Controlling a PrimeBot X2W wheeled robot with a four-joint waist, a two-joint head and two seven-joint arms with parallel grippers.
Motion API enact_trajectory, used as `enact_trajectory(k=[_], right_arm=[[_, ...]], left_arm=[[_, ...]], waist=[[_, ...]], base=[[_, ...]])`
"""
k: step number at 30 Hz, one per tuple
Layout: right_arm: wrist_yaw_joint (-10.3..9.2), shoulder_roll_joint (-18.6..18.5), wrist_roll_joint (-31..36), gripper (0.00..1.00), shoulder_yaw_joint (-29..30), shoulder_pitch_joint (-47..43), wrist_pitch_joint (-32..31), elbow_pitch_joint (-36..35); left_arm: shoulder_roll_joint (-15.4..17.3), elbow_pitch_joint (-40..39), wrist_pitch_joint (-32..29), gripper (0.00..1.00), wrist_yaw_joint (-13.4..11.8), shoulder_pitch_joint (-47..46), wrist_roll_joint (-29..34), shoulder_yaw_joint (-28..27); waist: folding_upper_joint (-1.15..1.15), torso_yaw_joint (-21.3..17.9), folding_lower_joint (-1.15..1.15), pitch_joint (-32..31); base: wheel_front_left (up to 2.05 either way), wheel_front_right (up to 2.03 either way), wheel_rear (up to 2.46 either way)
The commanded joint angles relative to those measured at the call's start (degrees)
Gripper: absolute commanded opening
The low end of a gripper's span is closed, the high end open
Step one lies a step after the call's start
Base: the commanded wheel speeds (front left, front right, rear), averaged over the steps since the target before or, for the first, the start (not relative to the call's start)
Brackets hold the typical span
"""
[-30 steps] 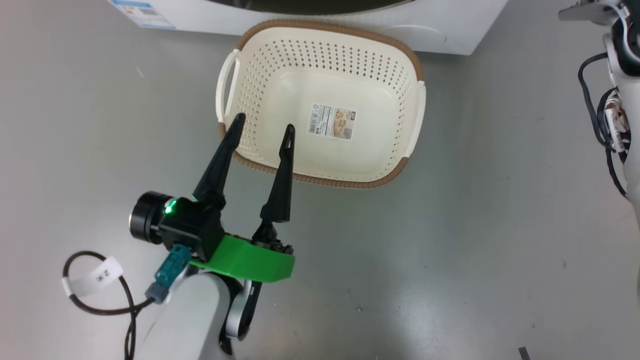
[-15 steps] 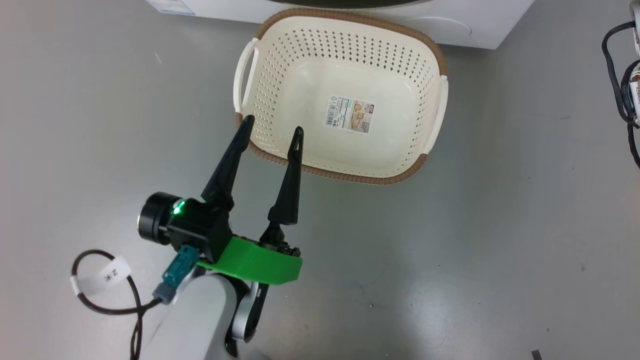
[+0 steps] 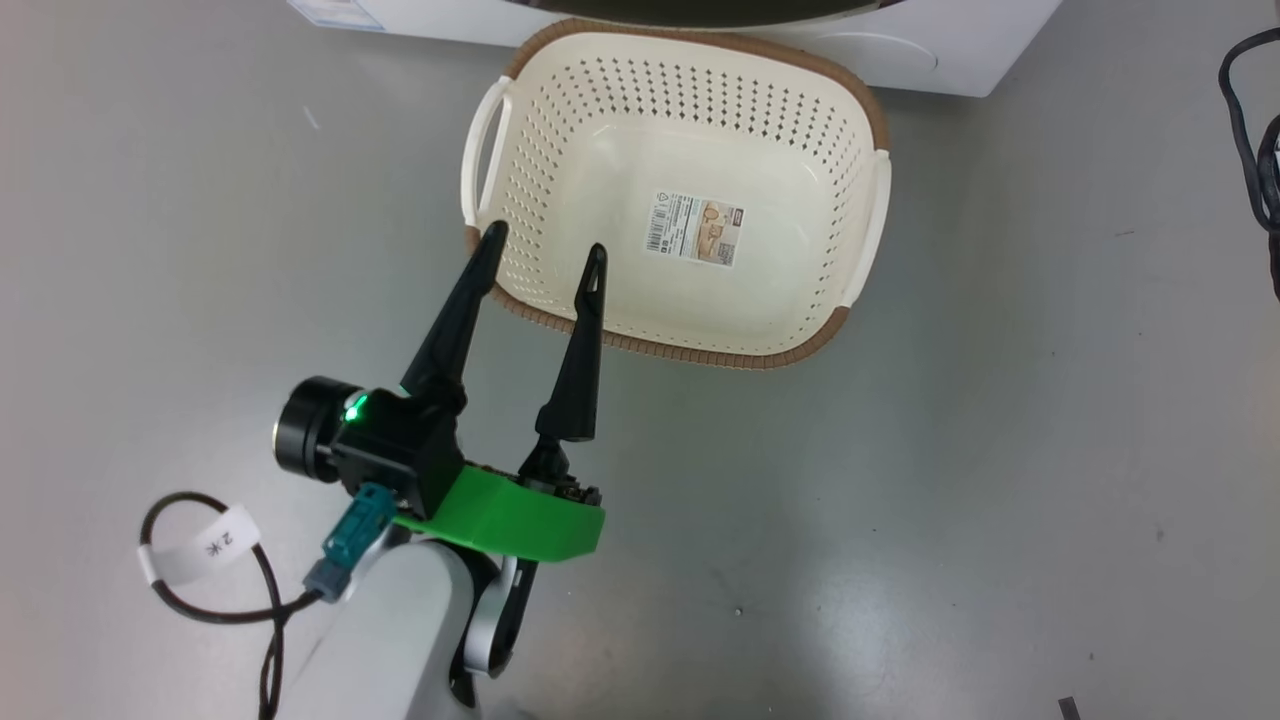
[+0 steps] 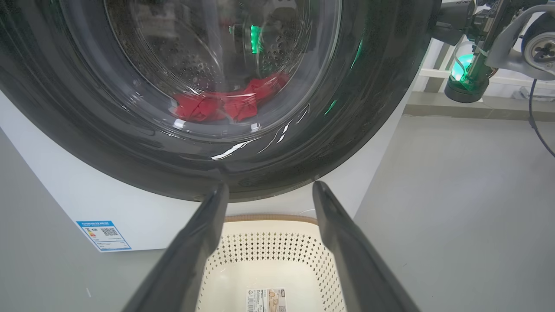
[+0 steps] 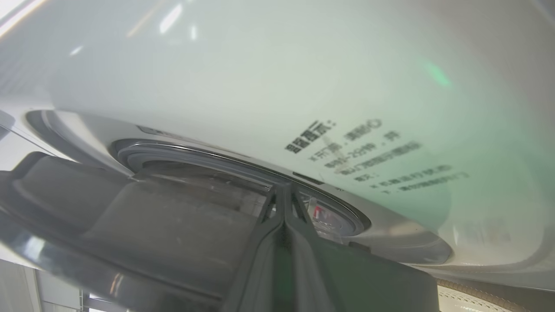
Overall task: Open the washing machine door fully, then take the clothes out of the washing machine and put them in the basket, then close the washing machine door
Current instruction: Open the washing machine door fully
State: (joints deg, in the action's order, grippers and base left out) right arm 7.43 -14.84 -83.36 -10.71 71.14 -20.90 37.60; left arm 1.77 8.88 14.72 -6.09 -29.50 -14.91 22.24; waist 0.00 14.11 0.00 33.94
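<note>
The washing machine door (image 4: pixel 108 143), black-rimmed with a glass bowl, fills the left wrist view. Red clothes (image 4: pixel 230 104) lie behind the glass in the drum. The cream basket (image 3: pixel 700 355) stands on the floor before the white washing machine (image 3: pixel 960 50), with nothing in it but a label. My left gripper (image 3: pixel 545 242) hangs open above the basket's near left corner, holding nothing; its fingers (image 4: pixel 199 242) frame the basket (image 4: pixel 269 247) below the door. My right gripper (image 5: pixel 284 190) is shut, its tips at the seam between the door (image 5: pixel 151 225) and the machine's front (image 5: pixel 260 86).
Grey floor spreads to the left, right and near side of the basket. A blue label (image 4: pixel 103 235) is stuck low on the machine's front. My right arm's wrist (image 4: pixel 468 73), with a green light, reaches the door's right edge. Black cables (image 3: pixel 1255 130) hang at the right.
The head camera has shifted, so the whole picture slid right and slightly up. The basket has not moved, and my left gripper stays open by its corner.
</note>
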Motion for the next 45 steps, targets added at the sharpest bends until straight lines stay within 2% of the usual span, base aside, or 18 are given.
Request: enact_trajectory(k=[1,23,45], right_arm=[[0.06,1.6,-1.0,0.0,-1.4,0.3,-1.5,-2.1],[0.06,1.6,-4.2,0.0,-3.8,-5.1,-8.6,-6.8],[0.06,2.2,-5.6,0.0,-5.6,-13.0,-11.3,-9.9]], left_arm=[[1.1,-1.1,0.3,1.0,-0.4,-0.2,-0.1,-1.7],[1.1,-0.9,0.3,1.0,-0.4,0.0,-0.2,-2.4],[1.1,-1.0,0.3,1.0,-0.3,2.9,-0.4,-4.5]], waist=[[0.0,-0.2,0.0,-0.1],[0.0,-1.3,0.0,-2.8],[0.0,-0.5,0.0,-9.8]], base=[[0.0,0.0,0.0],[0.0,0.0,0.0],[0.0,0.0,0.0]])
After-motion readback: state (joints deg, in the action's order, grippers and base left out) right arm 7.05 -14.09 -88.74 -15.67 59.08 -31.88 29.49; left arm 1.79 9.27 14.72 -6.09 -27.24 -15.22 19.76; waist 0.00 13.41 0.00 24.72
